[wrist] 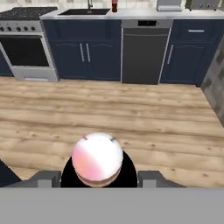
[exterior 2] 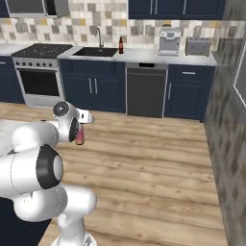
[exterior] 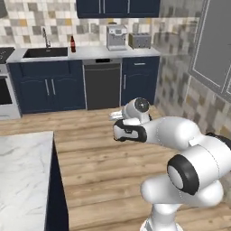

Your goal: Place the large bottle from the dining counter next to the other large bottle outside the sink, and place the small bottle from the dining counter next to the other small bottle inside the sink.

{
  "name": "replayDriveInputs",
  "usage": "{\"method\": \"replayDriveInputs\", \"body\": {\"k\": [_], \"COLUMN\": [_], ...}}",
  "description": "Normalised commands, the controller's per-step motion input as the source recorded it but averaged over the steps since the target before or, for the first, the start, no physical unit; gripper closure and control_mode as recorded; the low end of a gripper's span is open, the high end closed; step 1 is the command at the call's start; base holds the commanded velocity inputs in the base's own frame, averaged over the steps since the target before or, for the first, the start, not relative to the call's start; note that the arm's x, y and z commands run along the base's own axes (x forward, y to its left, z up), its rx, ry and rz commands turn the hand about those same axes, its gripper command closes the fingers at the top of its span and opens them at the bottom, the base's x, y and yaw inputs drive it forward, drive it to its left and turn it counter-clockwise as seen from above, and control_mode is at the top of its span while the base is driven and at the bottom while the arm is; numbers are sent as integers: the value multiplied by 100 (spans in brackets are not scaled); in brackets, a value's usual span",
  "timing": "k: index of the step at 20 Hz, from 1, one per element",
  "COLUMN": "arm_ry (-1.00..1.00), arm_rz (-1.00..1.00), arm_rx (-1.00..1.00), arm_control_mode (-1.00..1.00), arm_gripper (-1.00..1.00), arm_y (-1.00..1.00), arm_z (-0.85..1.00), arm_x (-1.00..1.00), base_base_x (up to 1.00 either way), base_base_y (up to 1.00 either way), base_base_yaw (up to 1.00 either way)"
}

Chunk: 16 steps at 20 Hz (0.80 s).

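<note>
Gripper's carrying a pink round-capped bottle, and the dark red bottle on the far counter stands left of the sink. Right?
Not quite. The dark red bottle stands to the right of the sink, as the right base view shows. The gripper does hold a pink round-capped bottle.

Your left base view looks from behind the arm, forward and down across the wood floor, with the sink (exterior: 45, 52) far off at upper left. Your right base view faces the same counter run from the other side, the sink (exterior 2: 95, 51) left of centre. Both share the dishwasher (exterior: 102, 85) just right of the sink. Your hand view sits lower, perhaps nearer, the sink (wrist: 85, 12) at its top edge.
</note>
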Motion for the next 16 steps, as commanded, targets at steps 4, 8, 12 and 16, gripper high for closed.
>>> {"method": "replayDriveInputs", "body": {"k": [4,8,12,16], "arm_ry": [0,0,0,0], "arm_rz": [0,0,0,0], "arm_rx": [0,0,0,0], "arm_control_mode": [100,100,100,100], "arm_gripper": [100,100,100,100], "arm_y": [0,0,0,0], "arm_z": [0,0,0,0], "arm_x": [0,0,0,0], "base_base_x": [100,97,98,96], "base_base_y": [0,0,0,1], "base_base_yaw": [0,0,0,0]}}
